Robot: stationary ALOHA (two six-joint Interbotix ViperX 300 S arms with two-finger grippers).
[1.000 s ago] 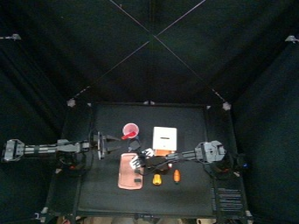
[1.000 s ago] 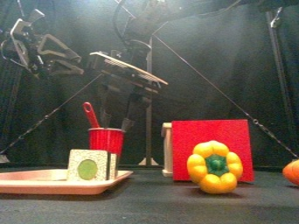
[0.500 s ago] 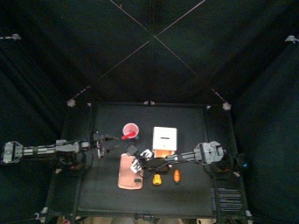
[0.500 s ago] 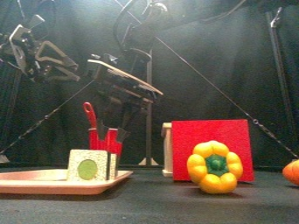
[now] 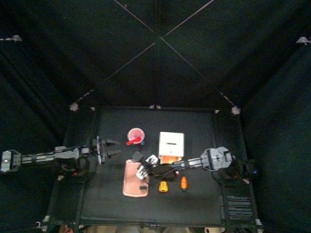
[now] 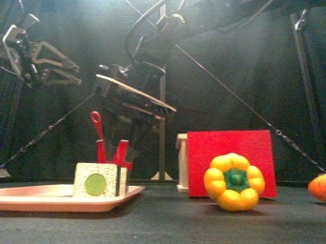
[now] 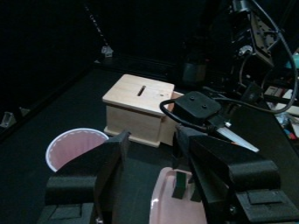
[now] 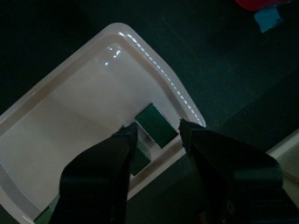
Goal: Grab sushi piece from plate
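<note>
The salmon-pink plate (image 5: pixel 131 180) lies at the table's front left; it also shows in the front view (image 6: pixel 38 197) and in the right wrist view (image 8: pixel 82 114). A sushi piece (image 6: pixel 94 180) with a green centre stands on its right end, and it shows in the right wrist view (image 8: pixel 149 140) too. My right gripper (image 5: pixel 148 166) hangs open just above it, one jaw on each side (image 8: pixel 163 144). My left gripper (image 5: pixel 107 146) is open and empty (image 7: pixel 163 162), held left of the plate above the table.
A round pink cup (image 5: pixel 135 137) and a pale wooden box stand behind the plate. One orange item lies to its right. A yellow bell pepper (image 6: pixel 234 181) stands before a red board (image 6: pixel 235 152).
My right gripper has come down and now straddles the sushi piece. My left arm has drawn back a little to the left.
</note>
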